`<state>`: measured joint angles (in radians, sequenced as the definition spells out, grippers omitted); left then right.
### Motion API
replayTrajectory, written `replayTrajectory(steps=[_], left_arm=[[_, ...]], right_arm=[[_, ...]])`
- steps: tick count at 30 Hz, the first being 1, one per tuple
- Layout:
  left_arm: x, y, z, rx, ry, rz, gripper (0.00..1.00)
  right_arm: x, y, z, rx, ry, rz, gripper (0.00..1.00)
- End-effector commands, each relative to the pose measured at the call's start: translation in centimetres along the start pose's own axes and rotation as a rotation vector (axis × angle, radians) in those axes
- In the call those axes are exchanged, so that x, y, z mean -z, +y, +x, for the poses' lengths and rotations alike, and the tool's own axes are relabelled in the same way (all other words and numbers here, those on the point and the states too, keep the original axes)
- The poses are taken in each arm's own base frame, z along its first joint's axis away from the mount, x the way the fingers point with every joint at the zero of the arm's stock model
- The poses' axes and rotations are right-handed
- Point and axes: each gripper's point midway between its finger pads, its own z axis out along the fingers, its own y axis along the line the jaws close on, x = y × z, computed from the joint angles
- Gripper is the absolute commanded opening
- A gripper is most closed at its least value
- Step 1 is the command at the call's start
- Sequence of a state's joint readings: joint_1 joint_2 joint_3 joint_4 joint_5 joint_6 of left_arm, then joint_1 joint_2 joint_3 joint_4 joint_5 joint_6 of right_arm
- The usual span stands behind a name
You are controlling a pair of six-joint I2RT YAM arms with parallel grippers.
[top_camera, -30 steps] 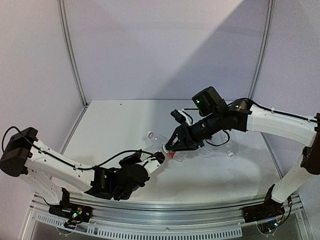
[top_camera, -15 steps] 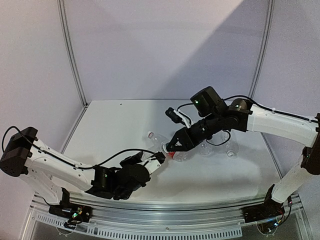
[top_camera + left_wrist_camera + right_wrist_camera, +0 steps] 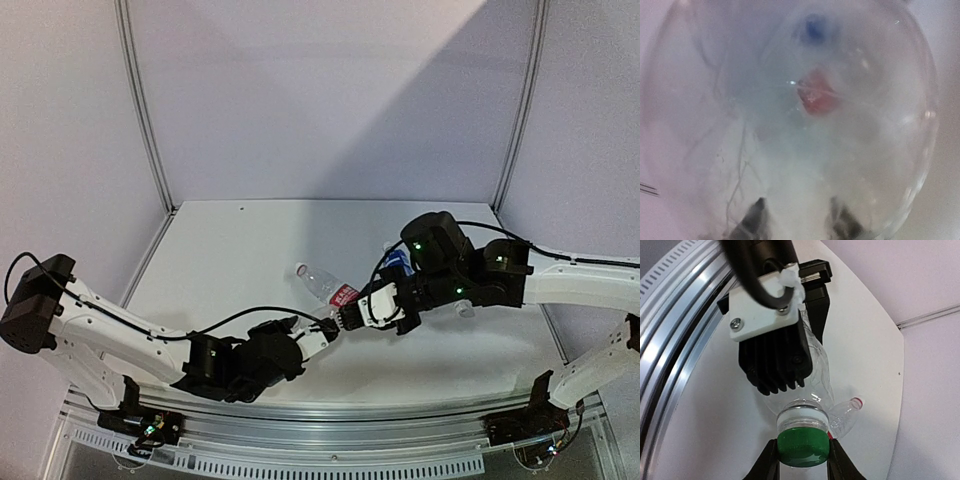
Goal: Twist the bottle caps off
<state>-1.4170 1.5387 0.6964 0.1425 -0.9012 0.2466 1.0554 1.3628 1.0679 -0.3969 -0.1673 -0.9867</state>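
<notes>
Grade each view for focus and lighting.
Left wrist: blurred throughout, a clear plastic bottle too close to the lens. Right wrist: sharp on the green round plastic cap, evenly lit. Top external: sharp, a diagonal shadow across the back wall.

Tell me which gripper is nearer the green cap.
Right. The right gripper is shut on the green cap itself. The left gripper grips the body of the same bottle, farther along, past the neck from the cap.
</notes>
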Motion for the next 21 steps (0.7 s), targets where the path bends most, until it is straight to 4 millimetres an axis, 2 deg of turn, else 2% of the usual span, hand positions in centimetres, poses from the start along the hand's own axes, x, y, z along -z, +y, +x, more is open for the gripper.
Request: replayTrajectory(steps=[1, 2, 4, 6, 7, 8, 10, 11, 12, 14, 15, 19, 21], left_arm=[[0.2, -0.4, -0.9, 0.051, -0.023, 0.016, 0.02], [0.2, -0.4, -0.8, 0.050, -0.022, 0.014, 0.02], [0.1, -0.3, -0.7, 0.052, -0.019, 0.006, 0.03], [-0.1, -0.4, -0.6, 0.048, -0.014, 0.003, 0.03], [-0.2, -0.4, -0.5, 0.044, -0.011, 0.000, 0.03], [-0.2, -0.5, -0.5, 0.041, -0.009, -0.002, 0.03], [-0.2, -0.4, -0.5, 0.038, -0.006, -0.006, 0.03], [-0.2, -0.4, -0.5, 0.039, -0.006, -0.008, 0.03], [-0.2, -0.3, -0.5, 0.039, -0.006, -0.011, 0.03], [-0.1, 0.0, -0.5, 0.045, -0.008, -0.021, 0.03], [-0.1, 0.2, -0.5, 0.046, -0.008, -0.028, 0.03], [0.2, 1.2, -0.5, 0.053, -0.009, -0.073, 0.03], [0.1, 1.7, -0.3, 0.035, -0.001, -0.104, 0.03]], right_arm=[[1.6, -1.1, 0.0, 0.149, 0.030, 0.040, 0.37], [2.3, -0.8, -0.9, 0.078, -0.007, 0.008, 0.45], [3.6, 0.0, -3.5, -0.069, -0.119, -0.075, 0.70], [5.3, 1.2, -6.5, -0.209, -0.252, -0.203, 0.83], [6.0, 1.5, -7.7, -0.277, -0.304, -0.254, 0.93], [6.7, 1.6, -8.8, -0.324, -0.350, -0.290, 0.98], [7.6, 0.3, -10.1, -0.479, -0.396, -0.283, 0.99], [7.8, -1.3, -10.1, -0.598, -0.376, -0.219, 0.99], [8.3, -3.4, -9.5, -0.799, -0.328, -0.153, 0.99], [9.2, -5.9, -8.5, -0.969, -0.259, -0.105, 0.99], [8.5, -6.9, -7.3, -1.042, -0.228, -0.090, 0.99], [7.2, -8.1, -3.9, -1.435, -0.255, -0.187, 0.99], [5.9, -7.4, -1.3, -1.623, -0.205, -0.226, 0.96]])
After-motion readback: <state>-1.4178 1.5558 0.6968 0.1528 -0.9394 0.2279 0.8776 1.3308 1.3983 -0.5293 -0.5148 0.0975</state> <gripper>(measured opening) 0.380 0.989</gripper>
